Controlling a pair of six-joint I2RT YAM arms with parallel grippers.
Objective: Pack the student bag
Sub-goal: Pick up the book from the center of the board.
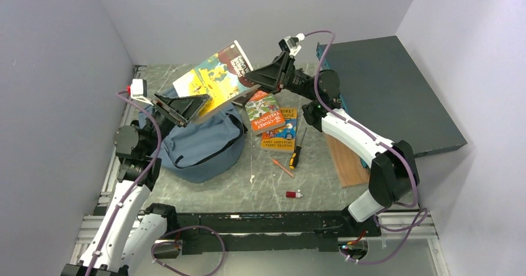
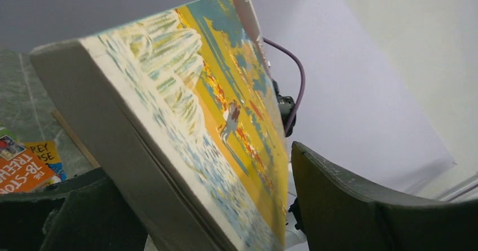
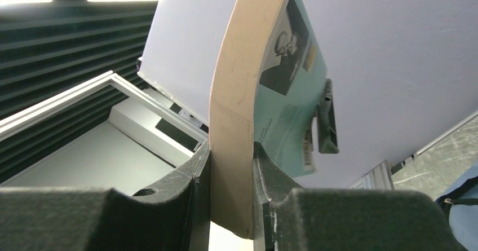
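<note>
The dusty-blue student bag (image 1: 198, 146) lies at the left of the table, its mouth facing up. A thick book with a yellow cover (image 1: 214, 77) hangs tilted in the air above it. My right gripper (image 1: 263, 77) is shut on the book's right edge; its wrist view shows the jaws (image 3: 231, 194) clamped on the page block (image 3: 237, 110). My left gripper (image 1: 186, 107) is open with the book's lower left corner between its jaws. In the left wrist view a gap shows between the cover (image 2: 186, 121) and the right finger (image 2: 349, 206).
Three books (image 1: 265, 113) (image 1: 280, 130) lie right of the bag. A screwdriver (image 1: 296, 152), an orange pencil (image 1: 283, 167) and a small red item (image 1: 293, 194) lie nearer me. A wooden board (image 1: 347, 158) and a dark teal flat box (image 1: 387, 93) are at the right.
</note>
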